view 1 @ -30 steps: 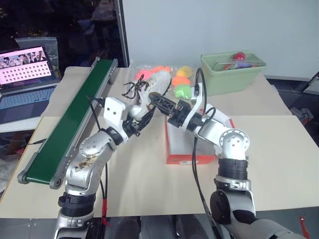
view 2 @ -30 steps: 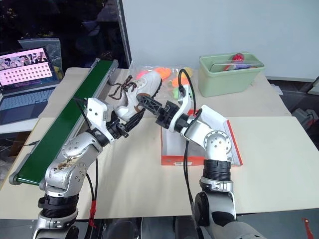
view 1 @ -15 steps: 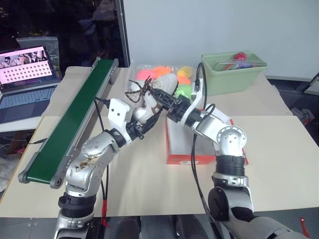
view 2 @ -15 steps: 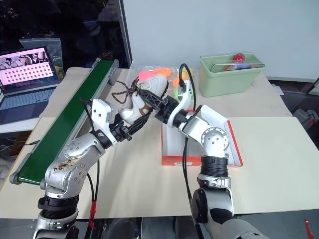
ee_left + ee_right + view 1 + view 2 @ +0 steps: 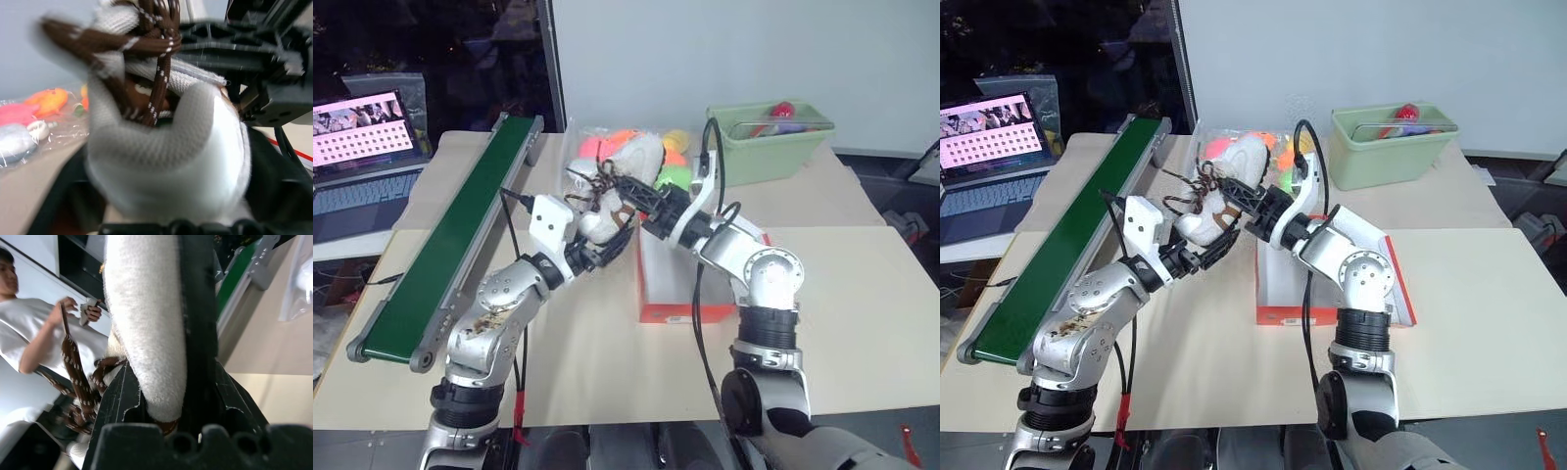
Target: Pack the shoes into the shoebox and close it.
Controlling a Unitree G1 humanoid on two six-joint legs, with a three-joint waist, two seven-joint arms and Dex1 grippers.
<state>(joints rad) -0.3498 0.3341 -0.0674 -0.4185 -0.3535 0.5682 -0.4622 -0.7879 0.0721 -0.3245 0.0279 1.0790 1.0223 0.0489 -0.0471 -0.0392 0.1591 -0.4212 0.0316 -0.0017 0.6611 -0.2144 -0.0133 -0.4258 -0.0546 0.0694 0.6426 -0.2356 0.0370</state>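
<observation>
1. The right gripper (image 5: 1234, 199), at centre frame in the head views, is clamped on a white shoe (image 5: 1224, 191); in the right wrist view its two black fingers (image 5: 198, 333) squeeze the shoe's padded wall between them.
2. The left gripper (image 5: 1209, 245) sits just below and left of it, under the same shoe. Its fingers stand spread, with the shoe's end resting between them in the left wrist view. I judge it has let go, or is about to.
3. The shoe hangs in the air, tilted, its dark laces (image 5: 592, 186) trailing to the upper left. It is up and to the left of the box.
4. The shoebox (image 5: 1273, 311) lies open on the table just right of centre, under the right forearm, its lid (image 5: 1400, 284) folded out to the right. What shows of its white inside looks bare; the arm hides the rest.
5. Step in hand, as I judge it: a hand-over of the first shoe from left to right, before packing.
6. The next move calls for the left gripper to back clear of the laces. Then the right arm must swing the shoe down and right over the box and lay it flat.
7. I cannot make out a second shoe.
</observation>
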